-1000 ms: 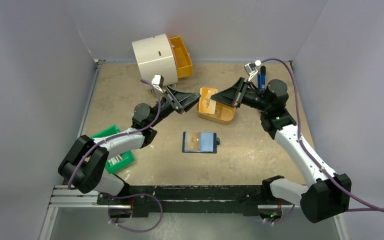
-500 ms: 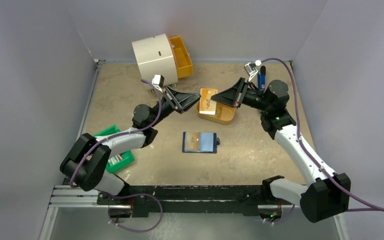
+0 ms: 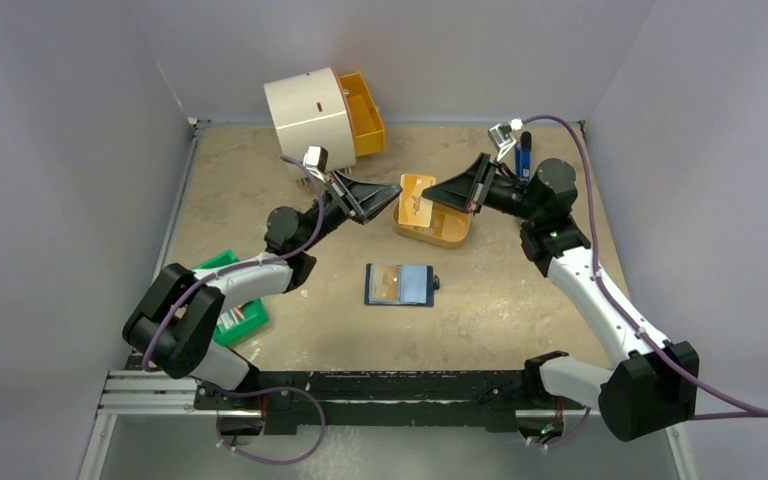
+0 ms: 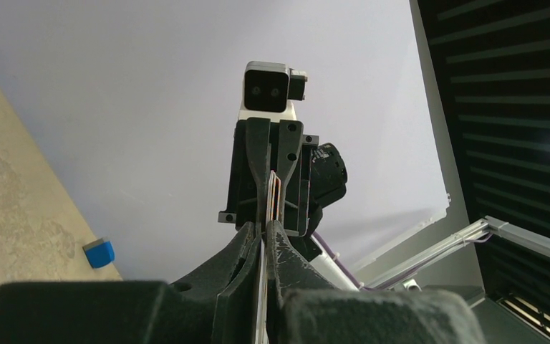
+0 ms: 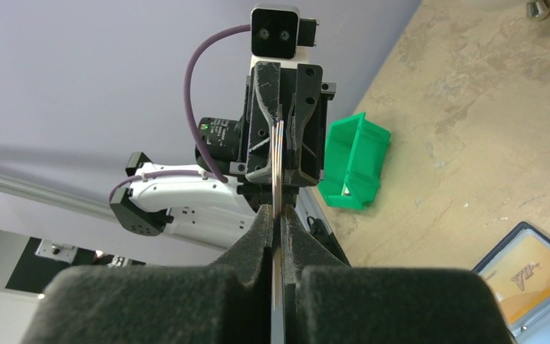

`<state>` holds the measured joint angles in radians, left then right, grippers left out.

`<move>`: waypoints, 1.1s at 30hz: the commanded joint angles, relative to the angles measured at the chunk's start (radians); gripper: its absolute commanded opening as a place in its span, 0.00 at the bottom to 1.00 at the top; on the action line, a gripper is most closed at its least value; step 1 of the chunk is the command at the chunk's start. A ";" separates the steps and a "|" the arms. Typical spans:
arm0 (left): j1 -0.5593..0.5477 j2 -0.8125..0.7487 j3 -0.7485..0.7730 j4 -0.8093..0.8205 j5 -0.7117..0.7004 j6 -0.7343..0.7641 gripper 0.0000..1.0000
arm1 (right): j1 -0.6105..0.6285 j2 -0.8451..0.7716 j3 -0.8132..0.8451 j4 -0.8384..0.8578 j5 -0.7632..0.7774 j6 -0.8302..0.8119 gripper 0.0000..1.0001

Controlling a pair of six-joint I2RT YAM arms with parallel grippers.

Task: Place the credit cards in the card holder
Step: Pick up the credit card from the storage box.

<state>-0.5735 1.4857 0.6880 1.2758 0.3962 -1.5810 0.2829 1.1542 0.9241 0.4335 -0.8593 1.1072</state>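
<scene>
1. I read the left gripper (image 3: pixel 392 192) as pressed shut on one end of a thin tan credit card (image 3: pixel 418 207). In the left wrist view its fingers (image 4: pixel 247 254) clamp the card's edge between them.
2. The right gripper (image 3: pixel 430 196) pinches the opposite end of the same card. In the right wrist view its pads (image 5: pixel 261 229) meet on the edge.
3. Seen edge-on, the card shows fine stripes; I cannot tell whether it is one card or several stacked.
4. The card hangs in the air between the two grippers, over the orange oval plastic tray (image 3: pixel 447 238).
5. The dark navy folding card holder (image 3: pixel 401 285) lies open and flat on the sandy table top (image 3: pixel 520 320), nearer the arm bases and apart from the tray.
6. A second orange-tan card (image 3: pixel 384 283) sits in the holder's left half.
7. A green plastic box (image 3: pixel 232 312) sits beside the left arm.
</scene>
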 commanded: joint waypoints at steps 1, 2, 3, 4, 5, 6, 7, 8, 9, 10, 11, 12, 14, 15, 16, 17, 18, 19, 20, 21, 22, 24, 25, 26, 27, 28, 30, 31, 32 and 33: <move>0.002 0.003 0.057 -0.032 0.042 0.059 0.07 | 0.003 -0.004 0.012 0.082 -0.043 0.010 0.00; 0.001 -0.001 0.064 -0.054 0.046 0.075 0.08 | 0.003 -0.004 0.014 0.081 -0.043 0.009 0.00; -0.002 -0.007 0.073 -0.098 0.049 0.098 0.11 | 0.002 -0.003 0.014 0.080 -0.044 0.009 0.00; -0.004 -0.014 0.082 -0.137 0.052 0.121 0.13 | 0.002 -0.003 0.014 0.081 -0.045 0.009 0.00; -0.009 -0.021 0.090 -0.172 0.053 0.151 0.15 | 0.003 -0.002 0.015 0.081 -0.046 0.009 0.00; -0.014 -0.033 0.098 -0.208 0.053 0.186 0.18 | 0.003 -0.001 0.017 0.082 -0.046 0.010 0.00; -0.018 -0.039 0.104 -0.235 0.052 0.205 0.19 | 0.002 -0.002 0.019 0.081 -0.048 0.009 0.00; -0.021 -0.041 0.110 -0.258 0.053 0.217 0.20 | 0.002 -0.001 0.020 0.081 -0.049 0.009 0.00; -0.022 -0.043 0.111 -0.267 0.052 0.227 0.21 | 0.002 -0.001 0.021 0.083 -0.050 0.009 0.00; -0.022 -0.041 0.111 -0.266 0.051 0.225 0.21 | 0.002 -0.001 0.022 0.085 -0.052 0.011 0.00; -0.023 -0.039 0.110 -0.258 0.053 0.218 0.21 | 0.002 0.001 0.022 0.090 -0.054 0.013 0.00; -0.022 -0.033 0.109 -0.245 0.057 0.209 0.22 | 0.002 0.002 0.022 0.092 -0.058 0.013 0.00; -0.023 -0.021 0.104 -0.208 0.064 0.186 0.22 | 0.003 0.003 0.020 0.101 -0.061 0.020 0.00; -0.023 -0.016 0.102 -0.191 0.068 0.176 0.23 | 0.004 0.004 0.019 0.105 -0.063 0.023 0.00; -0.023 -0.011 0.101 -0.176 0.071 0.169 0.23 | 0.003 0.004 0.016 0.106 -0.068 0.027 0.00; -0.023 -0.007 0.098 -0.167 0.071 0.163 0.22 | 0.003 0.004 0.012 0.116 -0.070 0.036 0.00; -0.023 -0.002 0.095 -0.155 0.072 0.160 0.22 | 0.003 0.003 0.007 0.136 -0.069 0.047 0.00; -0.023 0.001 0.094 -0.143 0.076 0.152 0.22 | 0.003 0.006 0.004 0.148 -0.070 0.057 0.00; -0.024 0.005 0.093 -0.121 0.080 0.145 0.22 | 0.002 0.008 -0.002 0.161 -0.071 0.067 0.00; -0.025 0.011 0.095 -0.101 0.084 0.137 0.22 | 0.004 0.010 -0.007 0.174 -0.072 0.080 0.00; -0.026 0.016 0.096 -0.084 0.089 0.131 0.22 | 0.003 0.013 -0.014 0.189 -0.075 0.094 0.00; -0.028 0.025 0.099 -0.067 0.098 0.129 0.22 | 0.003 0.019 -0.034 0.241 -0.081 0.137 0.00; -0.028 0.027 0.097 -0.065 0.102 0.132 0.22 | 0.003 0.022 -0.044 0.282 -0.081 0.161 0.00; -0.028 0.031 0.093 -0.064 0.102 0.138 0.22 | 0.003 0.026 -0.052 0.319 -0.082 0.193 0.00; -0.028 0.033 0.089 -0.062 0.102 0.140 0.22 | 0.003 0.030 -0.057 0.356 -0.084 0.213 0.00; -0.028 0.036 0.084 -0.059 0.101 0.141 0.21 | 0.002 0.033 -0.060 0.384 -0.089 0.226 0.00; -0.028 0.041 0.076 -0.057 0.101 0.141 0.18 | 0.003 0.032 -0.063 0.411 -0.093 0.240 0.00; -0.028 0.043 0.070 -0.055 0.099 0.140 0.15 | 0.003 0.030 -0.062 0.413 -0.094 0.239 0.00; -0.028 0.045 0.065 -0.050 0.097 0.139 0.13 | 0.003 0.027 -0.060 0.410 -0.095 0.237 0.00; -0.028 0.046 0.061 -0.046 0.094 0.138 0.11 | 0.003 0.024 -0.058 0.408 -0.095 0.232 0.00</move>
<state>-0.5720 1.5135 0.7658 1.2041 0.4198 -1.4559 0.2661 1.2003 0.8444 0.6800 -0.9085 1.2915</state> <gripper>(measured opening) 0.142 0.012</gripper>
